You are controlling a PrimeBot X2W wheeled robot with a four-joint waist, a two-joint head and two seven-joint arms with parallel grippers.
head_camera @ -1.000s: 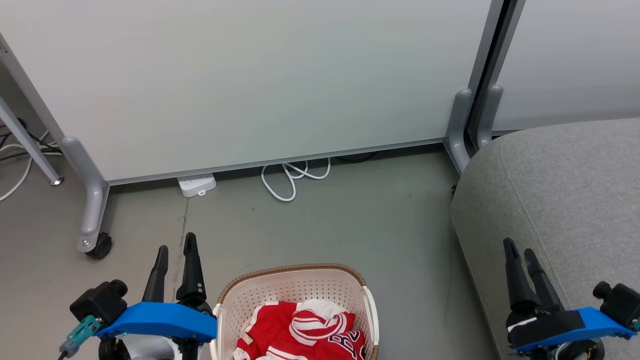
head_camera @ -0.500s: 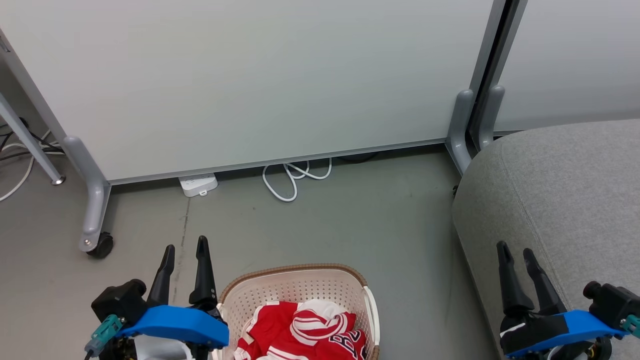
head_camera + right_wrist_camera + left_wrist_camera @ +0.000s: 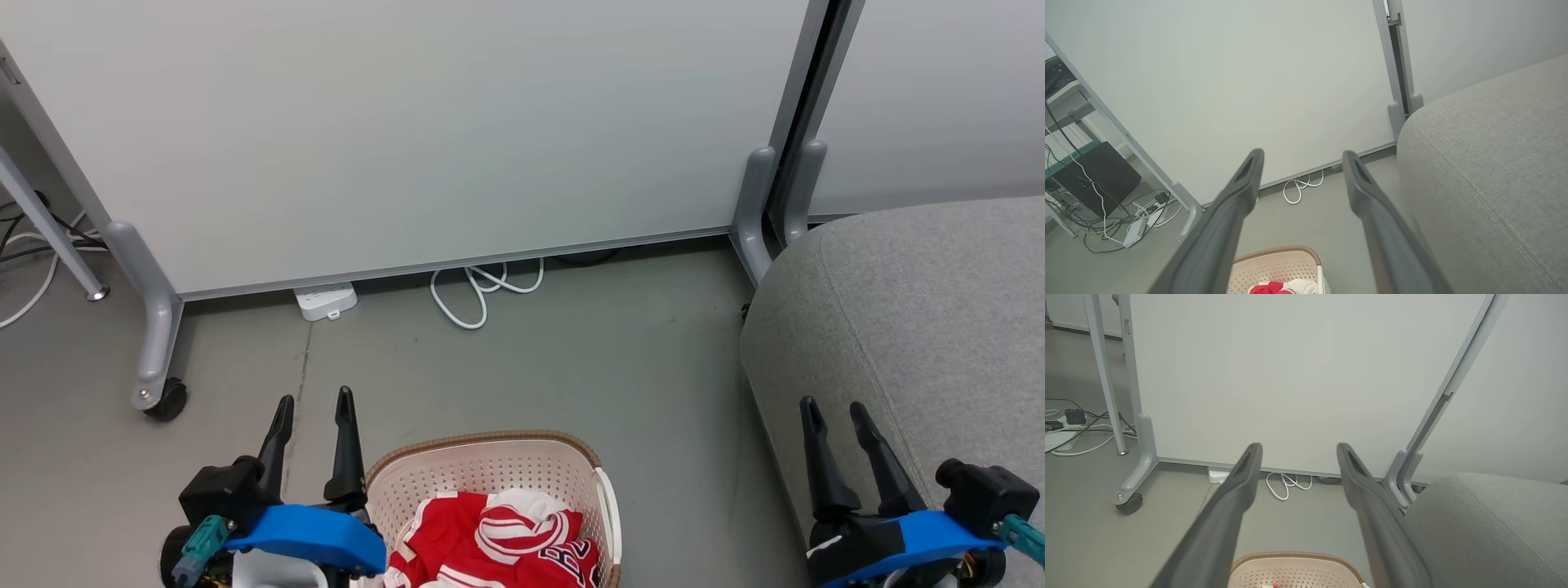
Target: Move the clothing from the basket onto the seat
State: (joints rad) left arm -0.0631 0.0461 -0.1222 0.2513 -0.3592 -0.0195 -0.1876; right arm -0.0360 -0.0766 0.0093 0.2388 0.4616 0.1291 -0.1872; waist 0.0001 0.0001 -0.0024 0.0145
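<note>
The cream perforated basket (image 3: 482, 469) with a brown rim stands on the floor at the bottom centre, and the red clothing (image 3: 498, 543) with white stripes lies bunched inside it. My left gripper (image 3: 314, 404) hovers open just left of the basket, nothing between its fingers. At the lower right my right gripper (image 3: 834, 410) is open and empty over the left edge of the grey seat (image 3: 939, 310). The left wrist view shows the basket (image 3: 1294, 567) below its spread fingers, with the seat (image 3: 1486, 522) to the right. In the right wrist view the basket (image 3: 1278, 265), clothing (image 3: 1267, 289) and seat (image 3: 1490, 163) appear.
A white partition panel (image 3: 408, 131) on grey wheeled feet (image 3: 155, 392) closes off the far side. A white power strip (image 3: 325, 300) and a looped white cable (image 3: 482, 290) lie on the floor at its base. More cables (image 3: 1106, 228) and a dark box (image 3: 1094, 175) sit to the left.
My left gripper has shifted right, closer to the basket. My right gripper has edged left and slightly down. Both stay open; basket and clothing have not moved.
</note>
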